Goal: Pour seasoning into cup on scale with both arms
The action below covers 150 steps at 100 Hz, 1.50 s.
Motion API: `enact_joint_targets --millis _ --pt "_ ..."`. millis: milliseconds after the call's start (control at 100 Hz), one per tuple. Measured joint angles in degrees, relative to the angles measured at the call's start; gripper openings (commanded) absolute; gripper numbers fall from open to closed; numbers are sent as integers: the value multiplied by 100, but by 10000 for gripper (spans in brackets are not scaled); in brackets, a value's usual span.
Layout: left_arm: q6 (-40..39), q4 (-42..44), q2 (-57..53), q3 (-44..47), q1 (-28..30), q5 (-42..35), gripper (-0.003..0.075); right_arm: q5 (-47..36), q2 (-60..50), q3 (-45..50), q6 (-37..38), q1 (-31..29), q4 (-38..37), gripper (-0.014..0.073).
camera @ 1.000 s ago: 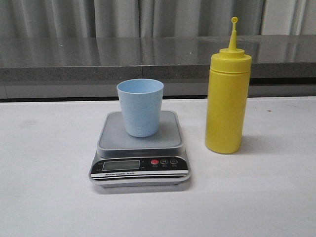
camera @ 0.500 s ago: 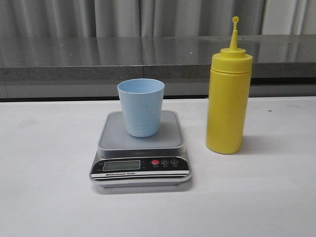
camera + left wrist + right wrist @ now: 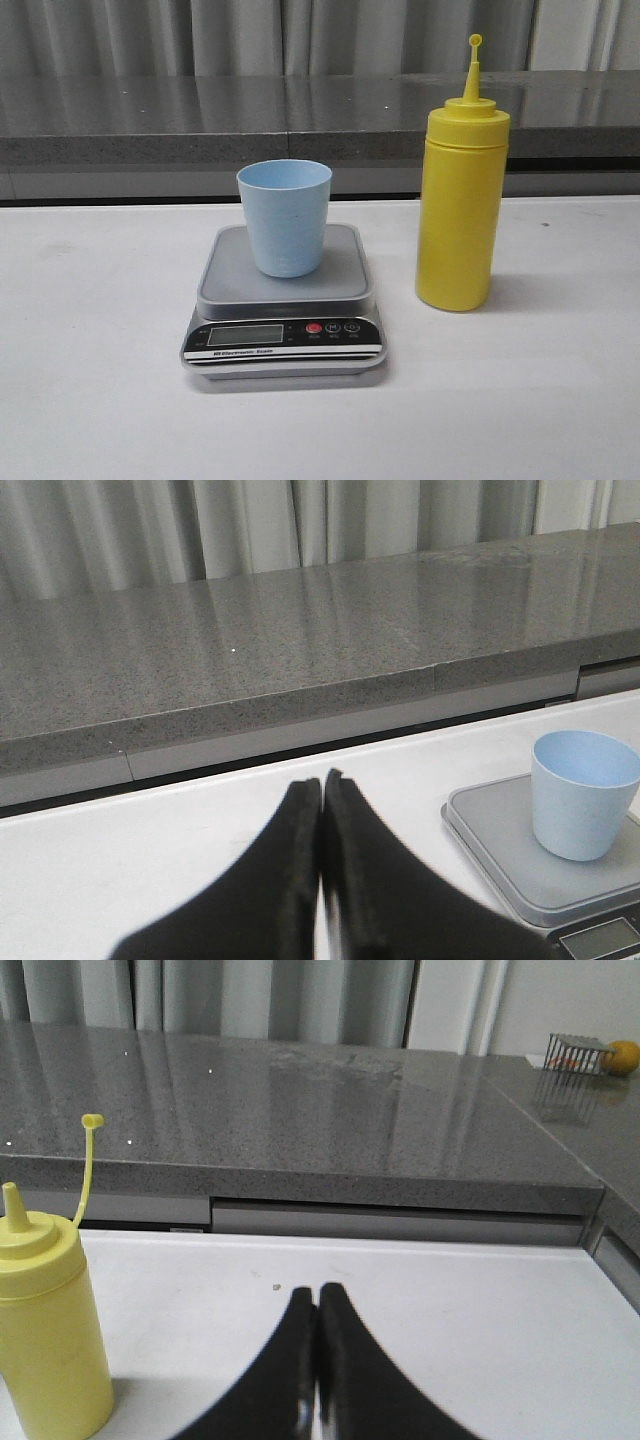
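The pale blue cup [image 3: 284,217] stands upright on the platform of the silver-grey scale [image 3: 285,305] in the middle of the white table. The tall yellow seasoning bottle [image 3: 460,200] stands upright on the table to the scale's right, nozzle uncapped, cap on its tether. Neither arm shows in the front view. In the left wrist view my left gripper [image 3: 322,780] is shut and empty over the table, with the cup [image 3: 582,794] and scale [image 3: 520,860] off to one side. In the right wrist view my right gripper [image 3: 317,1293] is shut and empty, the bottle [image 3: 45,1335] apart from it.
A grey stone counter [image 3: 300,115] with curtains behind runs along the table's far edge. In the right wrist view a small wire basket [image 3: 578,1051] and a yellow fruit [image 3: 624,1056] sit far off on the counter.
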Motion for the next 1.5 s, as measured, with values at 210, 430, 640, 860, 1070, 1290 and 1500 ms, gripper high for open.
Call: enact_joint_targets --millis 210,430,640,860,1070,1290,1500 --pt "0 0 0 0 0 0 -18 -999 1444 -240 0 22 -11 -120" --pt "0 0 0 0 0 0 -18 -2019 2174 -241 0 565 -21 -120" --pt "0 0 0 0 0 0 -18 -2157 2759 -241 0 1110 -43 -120" --pt "0 0 0 0 0 0 -18 -2250 3529 -241 0 1309 -64 -69" --pt "0 0 0 0 0 0 -18 -2780 4299 -241 0 1315 -64 419" --pt "0 0 0 0 0 0 -18 -3682 4874 -21 0 1315 -74 584" --pt "0 0 0 0 0 0 -18 -4639 5366 289 0 1315 -179 583"
